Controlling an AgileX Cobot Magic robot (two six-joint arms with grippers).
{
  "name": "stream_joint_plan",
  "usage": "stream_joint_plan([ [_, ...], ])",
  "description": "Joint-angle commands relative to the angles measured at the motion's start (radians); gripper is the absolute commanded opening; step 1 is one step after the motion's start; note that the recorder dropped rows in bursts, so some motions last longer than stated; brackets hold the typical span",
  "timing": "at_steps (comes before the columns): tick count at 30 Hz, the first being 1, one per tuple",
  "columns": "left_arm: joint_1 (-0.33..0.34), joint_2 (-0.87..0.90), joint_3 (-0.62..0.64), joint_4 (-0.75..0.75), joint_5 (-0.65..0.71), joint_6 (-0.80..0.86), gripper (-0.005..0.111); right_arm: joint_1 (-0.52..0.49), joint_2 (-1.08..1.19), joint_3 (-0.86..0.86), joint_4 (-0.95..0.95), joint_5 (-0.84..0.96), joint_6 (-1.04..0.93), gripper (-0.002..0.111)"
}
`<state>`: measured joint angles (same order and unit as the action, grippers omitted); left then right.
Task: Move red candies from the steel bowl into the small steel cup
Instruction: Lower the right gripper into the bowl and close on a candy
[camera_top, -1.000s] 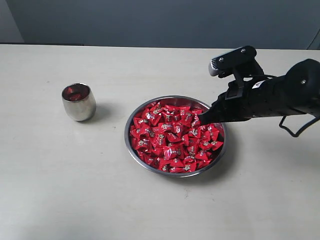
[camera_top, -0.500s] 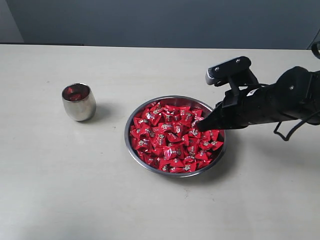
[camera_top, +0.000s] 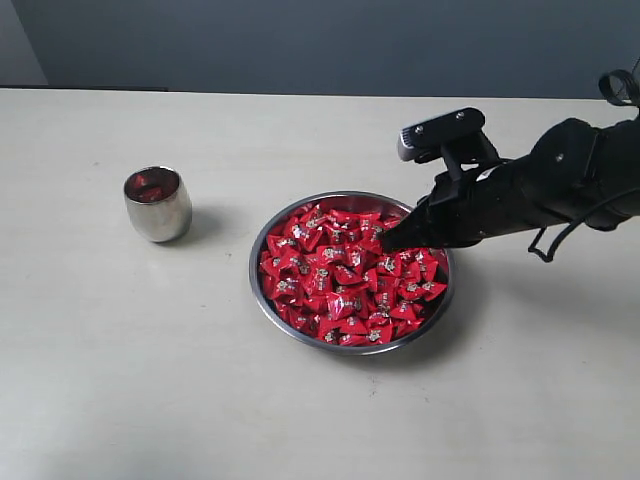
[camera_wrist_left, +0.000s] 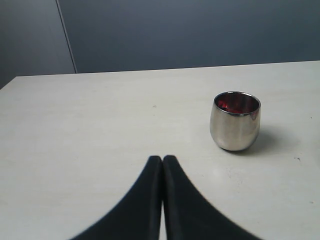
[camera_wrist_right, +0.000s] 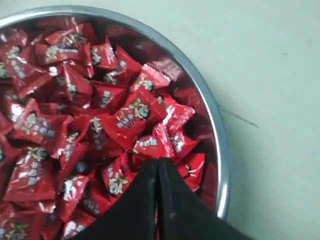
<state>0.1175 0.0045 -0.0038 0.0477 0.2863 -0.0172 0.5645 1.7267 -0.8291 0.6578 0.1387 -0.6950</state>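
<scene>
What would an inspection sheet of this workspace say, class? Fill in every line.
Surface: pale table, matte.
Job's things: steel bowl full of red candies; small steel cup upright, apart from it, red inside.
Clutter: nothing seen.
Grippers: right gripper shut, tip over the candies; left gripper shut, empty, facing the cup.
Cables: black cable loops beneath the right arm.
Surroundings: dark grey wall.

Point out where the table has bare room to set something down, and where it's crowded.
Bare table: the wide stretch nearest the exterior camera, the gap between small steel cup and steel bowl, the strip behind both. Crowded: the bowl, heaped with red candies, right gripper with shut fingers dipping in.
</scene>
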Motion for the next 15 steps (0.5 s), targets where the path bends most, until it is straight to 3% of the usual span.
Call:
stream_joint_plan([
  [1,0.001,-0.004,0.004,-0.002,-0.002,-0.002,0.0,0.031,0.001,-0.05,0.02,0.05,-0.02,-0.001],
  [9,0.001,-0.004,0.004,-0.002,-0.002,-0.002,0.0,0.086,0.122,-0.113,0.017,0.011,-0.057,-0.001],
  [11,0.001,-0.004,0.004,-0.002,-0.002,-0.002,0.0,0.086,0.123,-0.113,-0.002,0.011,-0.057,0.01],
  [13,0.001,-0.004,0.004,-0.002,-0.002,-0.002,0.0,0.086,0.123,-0.113,-0.002,-0.004,-0.057,0.032],
  [15,0.001,-0.004,0.004,-0.002,-0.002,-0.002,0.0,0.086,0.124,-0.113,0.009,-0.004,-0.057,0.043],
])
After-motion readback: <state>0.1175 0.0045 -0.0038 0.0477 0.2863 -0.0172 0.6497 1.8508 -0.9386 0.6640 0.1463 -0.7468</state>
